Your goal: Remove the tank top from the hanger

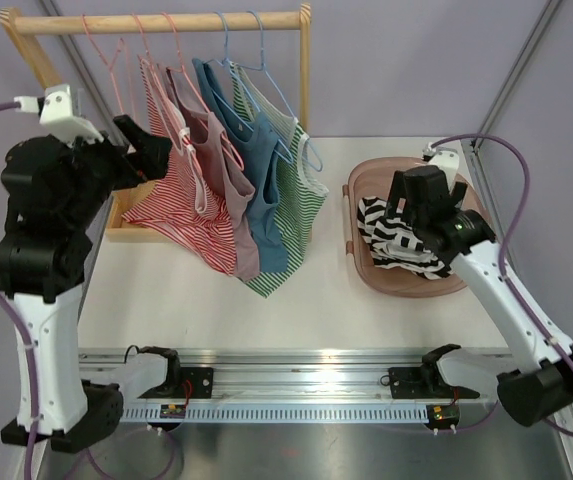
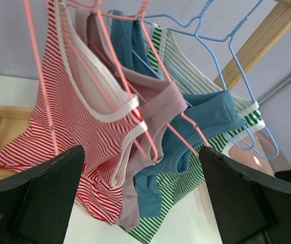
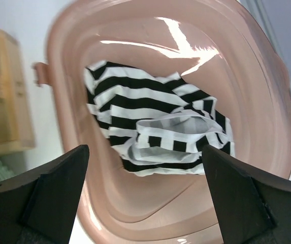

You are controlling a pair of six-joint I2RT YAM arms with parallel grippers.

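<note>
Right gripper (image 3: 145, 152) open over the basin (image 3: 259, 101); left gripper (image 2: 142, 152) open at the rack.
We see the right fingers spread wide with nothing between them, just above the black-and-white top (image 3: 150, 119), which lies crumpled in the pink basin, off any hanger. The left fingers are likewise apart and empty, raised near the red top (image 2: 69, 127); we cannot tell whether they touch it. Along the rail (image 1: 166, 22) hang the red top, then the mauve top (image 1: 228, 190), blue top (image 1: 264, 210) and green top (image 1: 298, 225), each on a wire hanger. A bare pink hanger (image 1: 116, 70) hangs at the rail's left end.
</note>
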